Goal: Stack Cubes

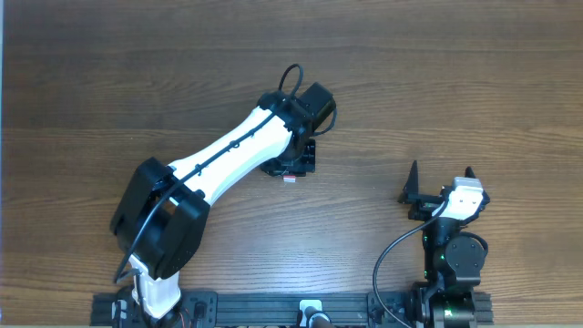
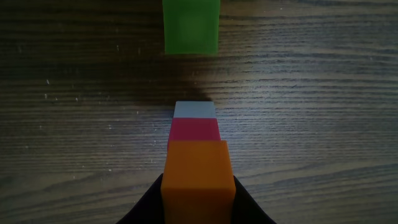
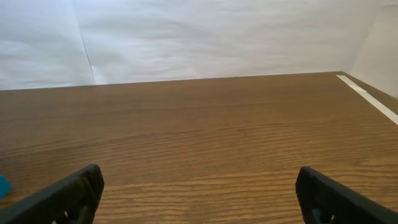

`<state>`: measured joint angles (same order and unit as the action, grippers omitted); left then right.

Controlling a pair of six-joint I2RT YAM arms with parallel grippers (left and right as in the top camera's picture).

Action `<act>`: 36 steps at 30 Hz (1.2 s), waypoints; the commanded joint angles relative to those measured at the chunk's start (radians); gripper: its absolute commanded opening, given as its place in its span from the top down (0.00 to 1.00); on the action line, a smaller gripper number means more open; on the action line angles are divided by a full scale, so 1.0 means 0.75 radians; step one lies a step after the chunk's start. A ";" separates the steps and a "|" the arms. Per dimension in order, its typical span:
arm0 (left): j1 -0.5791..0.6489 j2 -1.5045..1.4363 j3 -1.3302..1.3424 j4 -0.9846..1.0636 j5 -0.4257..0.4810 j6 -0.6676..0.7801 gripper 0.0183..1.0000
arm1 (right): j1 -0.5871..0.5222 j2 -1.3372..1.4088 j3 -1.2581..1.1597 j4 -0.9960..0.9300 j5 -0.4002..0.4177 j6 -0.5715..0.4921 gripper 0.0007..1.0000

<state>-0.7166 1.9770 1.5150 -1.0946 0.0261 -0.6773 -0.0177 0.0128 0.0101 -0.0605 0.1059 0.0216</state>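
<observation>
The left arm (image 1: 228, 155) stretches out from its base to the middle of the table (image 1: 474, 73), and the left gripper (image 1: 293, 164) hangs there pointing down. From its wrist you can see the left gripper (image 2: 199, 208) clamped on an orange cube (image 2: 198, 180), with a dark finger pressed to each side. Right under the orange cube sits a red cube (image 2: 194, 129), and under that a grey cube (image 2: 194, 110) resting on the wood. The three line up as one column. The orange one looks as if it meets the red one, though I cannot tell for sure that it is bearing on it. A green cube (image 2: 191, 25) lies flat on the table close by, apart from the column and not touching it.

The right gripper (image 1: 439, 182) sits over by the right end of the edge where the arms are mounted, close to its own base. Its fingers are spread wide with nothing between them. From its wrist, the right gripper (image 3: 199, 196) faces bare wood running to the far edge and a white wall (image 3: 217, 37).
</observation>
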 commanded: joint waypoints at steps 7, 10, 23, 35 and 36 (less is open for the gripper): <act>0.001 0.025 0.005 -0.005 0.008 -0.015 0.80 | 0.007 -0.009 -0.006 -0.006 -0.011 -0.006 0.01; 0.001 0.025 0.005 -0.008 0.008 -0.015 0.76 | 0.007 -0.009 -0.006 -0.006 -0.011 -0.006 0.01; 0.001 0.025 0.005 -0.007 0.008 -0.014 0.65 | 0.007 -0.009 -0.006 -0.006 -0.011 -0.006 0.01; 0.036 0.012 0.119 -0.078 0.009 0.003 0.55 | 0.007 -0.009 -0.006 -0.006 -0.011 -0.006 0.01; 0.043 0.012 0.150 -0.101 0.009 0.021 0.53 | 0.007 -0.009 -0.006 -0.006 -0.011 -0.006 0.01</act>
<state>-0.7090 1.9770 1.5410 -1.1351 0.0269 -0.6804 -0.0177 0.0128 0.0101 -0.0608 0.1055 0.0219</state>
